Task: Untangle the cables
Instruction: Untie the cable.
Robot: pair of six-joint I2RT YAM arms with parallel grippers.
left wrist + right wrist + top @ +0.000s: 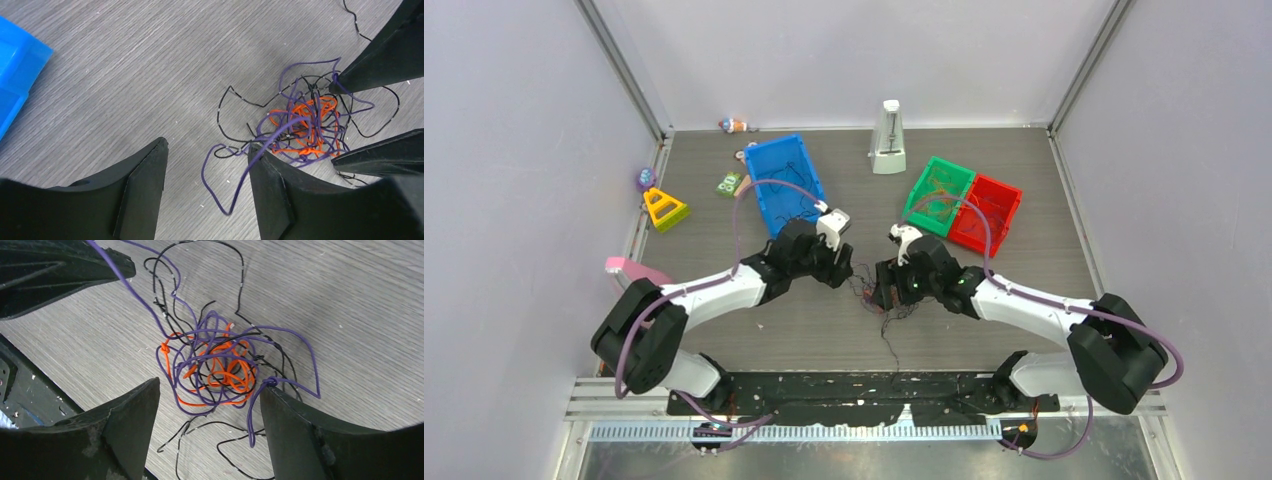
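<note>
The tangle of thin purple, black and orange wire cables (215, 365) lies on the grey wood-grain bench (125, 75) between both arms, presumably so that strands can be drawn apart from either side. The left fingers (145, 180) and right fingers (135, 420) are spread wide. Nothing is clamped, though a purple strand touches one fingertip of each. No legible writing is visible.

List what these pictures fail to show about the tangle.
- Top view: the cables are too small to trace strand by strand.
- Left wrist view: a purple strand crosses the tip of one of the left fingers. Whether it is caught there or lying loose cannot be told.
- Right wrist view: black strands run off the bottom edge, so their ends are unseen.
</note>
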